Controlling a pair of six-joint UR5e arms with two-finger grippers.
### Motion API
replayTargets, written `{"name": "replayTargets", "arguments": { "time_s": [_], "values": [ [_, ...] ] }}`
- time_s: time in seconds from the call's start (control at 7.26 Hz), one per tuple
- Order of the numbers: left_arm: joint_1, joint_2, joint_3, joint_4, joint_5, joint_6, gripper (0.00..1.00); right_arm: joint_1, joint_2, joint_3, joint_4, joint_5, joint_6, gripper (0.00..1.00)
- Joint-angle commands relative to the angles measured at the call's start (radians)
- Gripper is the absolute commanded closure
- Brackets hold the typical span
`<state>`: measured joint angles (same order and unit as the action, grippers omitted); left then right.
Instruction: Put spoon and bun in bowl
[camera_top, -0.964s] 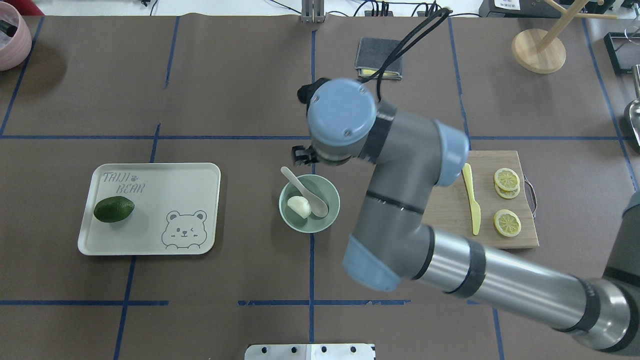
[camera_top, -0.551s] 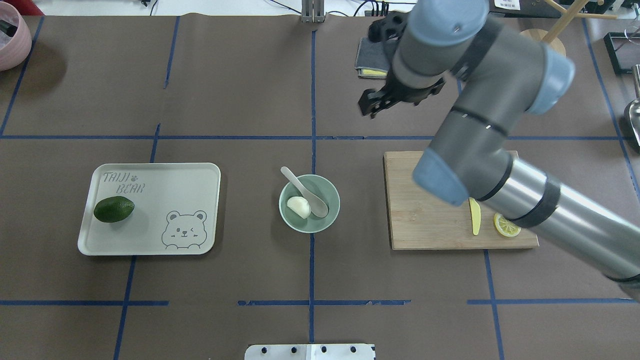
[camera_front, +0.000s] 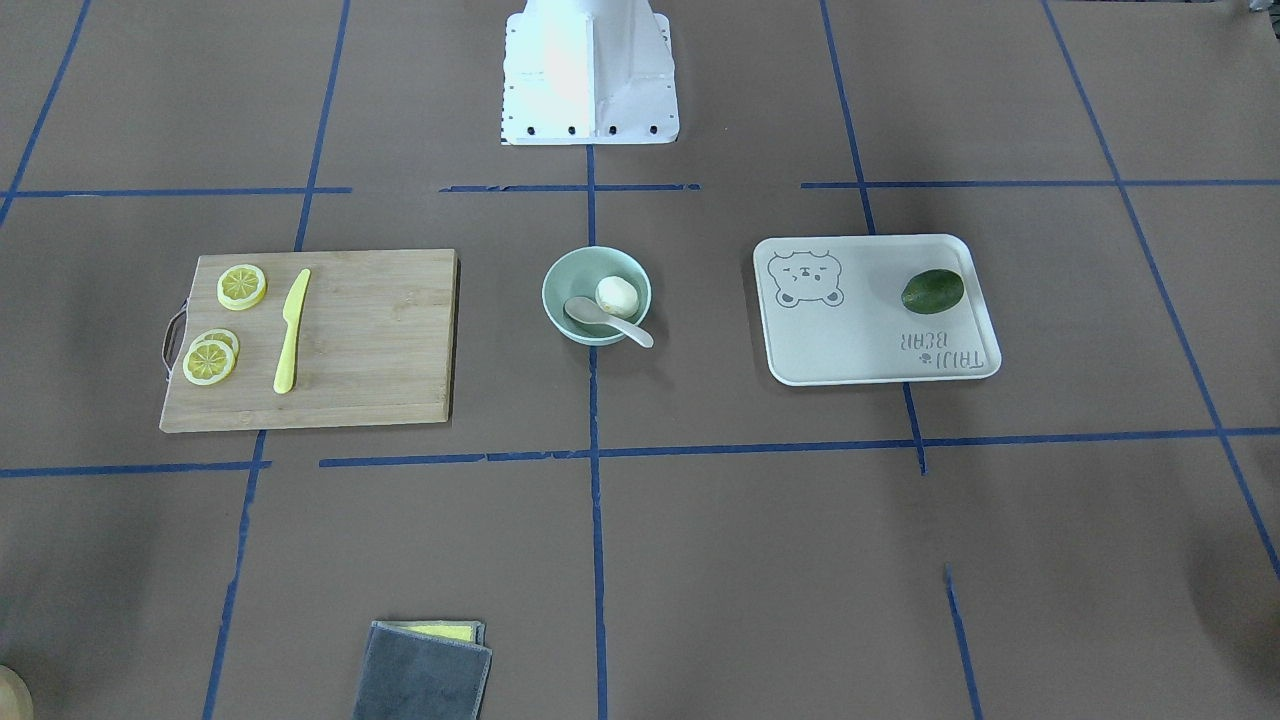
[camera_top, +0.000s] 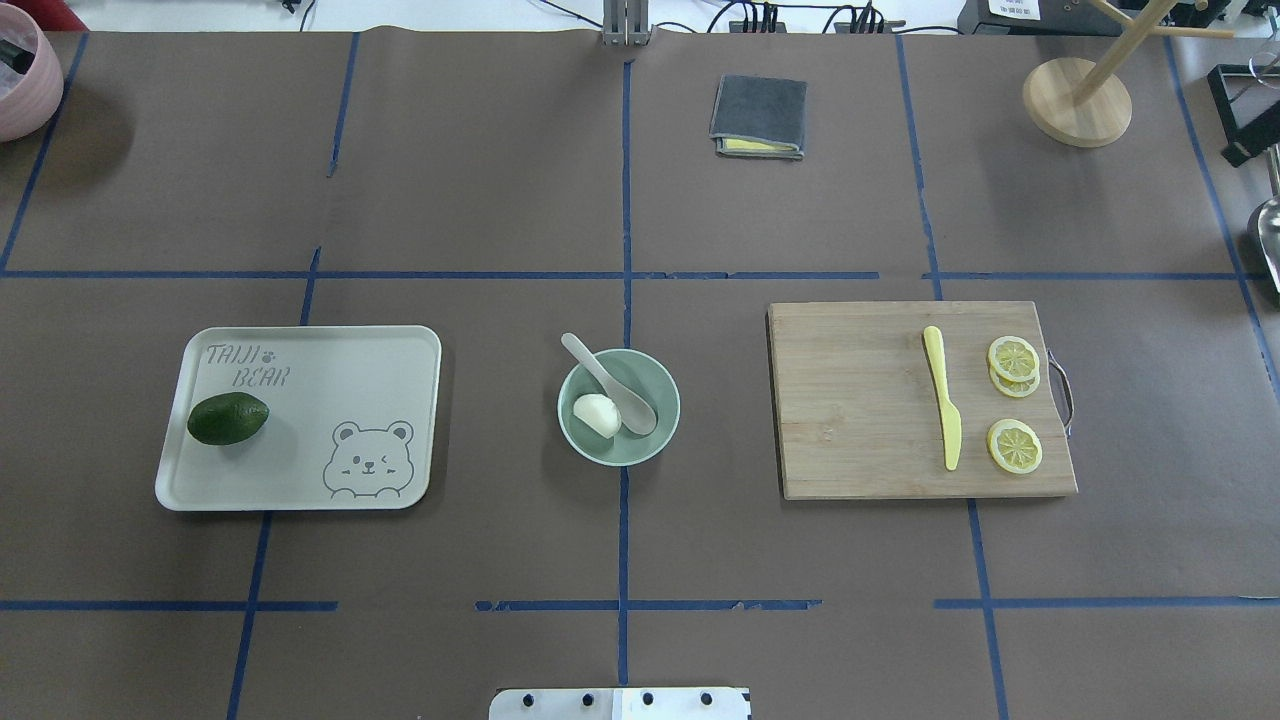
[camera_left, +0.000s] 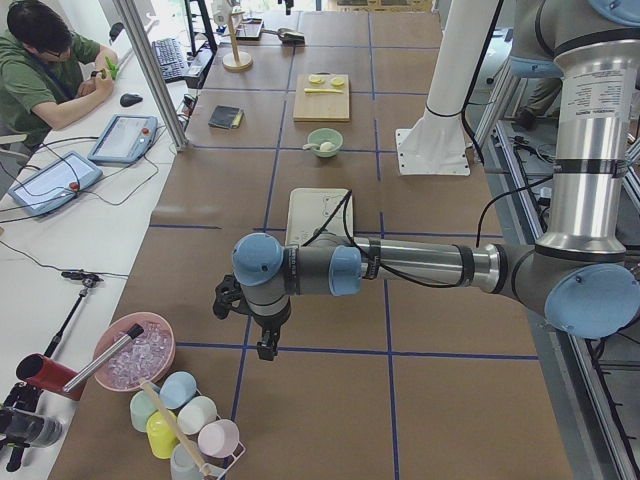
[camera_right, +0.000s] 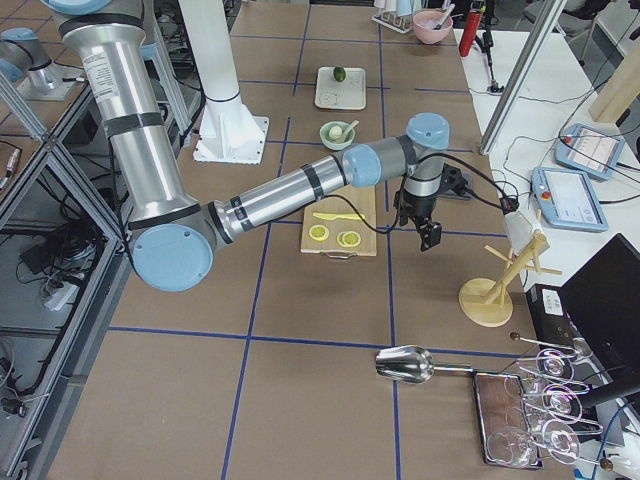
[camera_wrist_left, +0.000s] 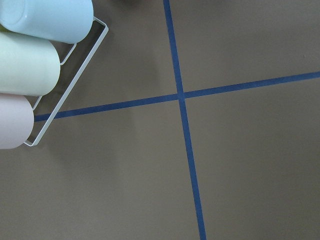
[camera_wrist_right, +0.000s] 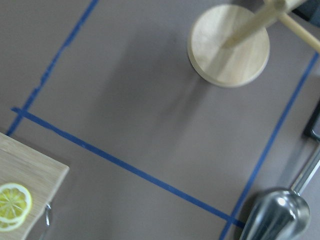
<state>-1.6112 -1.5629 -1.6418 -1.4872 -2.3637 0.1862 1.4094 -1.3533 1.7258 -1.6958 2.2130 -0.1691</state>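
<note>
The pale mint-green bowl (camera_top: 618, 452) stands at the table's middle. The white bun (camera_top: 597, 412) lies inside it. The off-white spoon (camera_top: 612, 385) rests in it, scoop down and handle over the far-left rim. All three also show in the front view: the bowl (camera_front: 556, 275), the bun (camera_front: 616, 293) and the spoon (camera_front: 600, 315). No arm is over the table in the overhead view. My left gripper (camera_left: 265, 348) hangs near the cup rack at the left end. My right gripper (camera_right: 431, 236) hangs beyond the cutting board at the right end. Both are open.
A white bear-print tray (camera_top: 340, 370) with an avocado (camera_top: 228, 418) lies left of the bowl. A cutting board (camera_top: 850, 400) with a yellow knife (camera_top: 942, 395) and lemon slices (camera_top: 1014, 445) lies right. A grey cloth (camera_top: 759, 116), a wooden stand (camera_top: 1077, 100) and a metal scoop (camera_wrist_right: 275, 220) are further off.
My right arm has swung from above the bowl toward the far right and left the overhead view. The bowl, bun and spoon have not moved.
</note>
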Motion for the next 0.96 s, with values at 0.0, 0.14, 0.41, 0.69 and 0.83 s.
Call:
{"name": "replayTargets", "arguments": {
  "time_s": [0.0, 0.14, 0.41, 0.69, 0.83],
  "values": [
    [-0.001, 0.001, -0.001, -0.001, 0.000, -0.001, 0.00, 0.145, -0.124, -0.082, 0.008, 0.007, -0.033, 0.00],
    [0.001, 0.001, -0.001, -0.007, 0.001, 0.004, 0.00, 0.169, -0.153, -0.095, 0.008, 0.017, -0.029, 0.00],
    [-0.001, 0.000, -0.006, -0.010, 0.001, 0.007, 0.00, 0.174, -0.225, -0.098, 0.010, 0.092, -0.024, 0.00],
    [0.001, 0.000, -0.003, -0.008, 0.012, 0.004, 0.00, 0.174, -0.227, -0.103, 0.010, 0.093, -0.024, 0.00],
    [0.001, 0.001, -0.004, -0.008, 0.015, 0.004, 0.00, 0.172, -0.216, -0.118, 0.010, 0.093, -0.024, 0.00]
  ]
}}
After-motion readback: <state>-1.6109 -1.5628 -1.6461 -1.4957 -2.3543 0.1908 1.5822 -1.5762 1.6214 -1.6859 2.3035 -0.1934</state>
